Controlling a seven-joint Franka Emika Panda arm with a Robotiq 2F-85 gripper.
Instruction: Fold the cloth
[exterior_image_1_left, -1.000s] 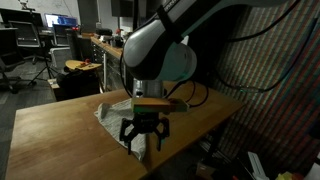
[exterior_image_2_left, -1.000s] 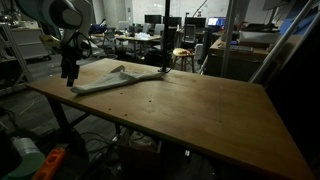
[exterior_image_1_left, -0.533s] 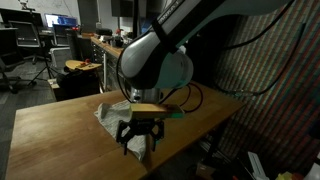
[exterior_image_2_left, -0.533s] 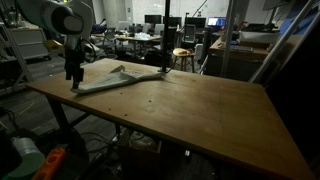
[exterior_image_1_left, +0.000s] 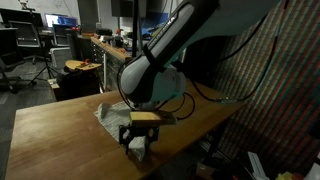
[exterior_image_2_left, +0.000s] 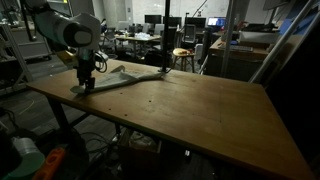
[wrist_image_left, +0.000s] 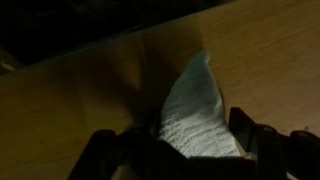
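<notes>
A pale grey cloth (exterior_image_1_left: 113, 112) lies rumpled on the wooden table (exterior_image_1_left: 60, 135), near its edge. In an exterior view it stretches as a long strip (exterior_image_2_left: 125, 78). My gripper (exterior_image_1_left: 138, 141) is down at one end of the cloth, as an exterior view (exterior_image_2_left: 87, 86) also shows. In the wrist view the textured cloth corner (wrist_image_left: 195, 100) lies between my two spread fingers (wrist_image_left: 175, 145). The gripper is open, with a finger on either side of the cloth. Whether the fingertips touch the table is hidden.
The wooden table (exterior_image_2_left: 200, 110) stretches wide beyond the cloth. Desks, chairs and monitors (exterior_image_2_left: 170, 25) stand in the dim lab behind. A stool (exterior_image_2_left: 183, 60) is past the far table edge. Cables and clutter lie on the floor (exterior_image_2_left: 30, 155).
My gripper has come down and shifted along the table onto the end of the cloth. The cloth itself has not visibly moved.
</notes>
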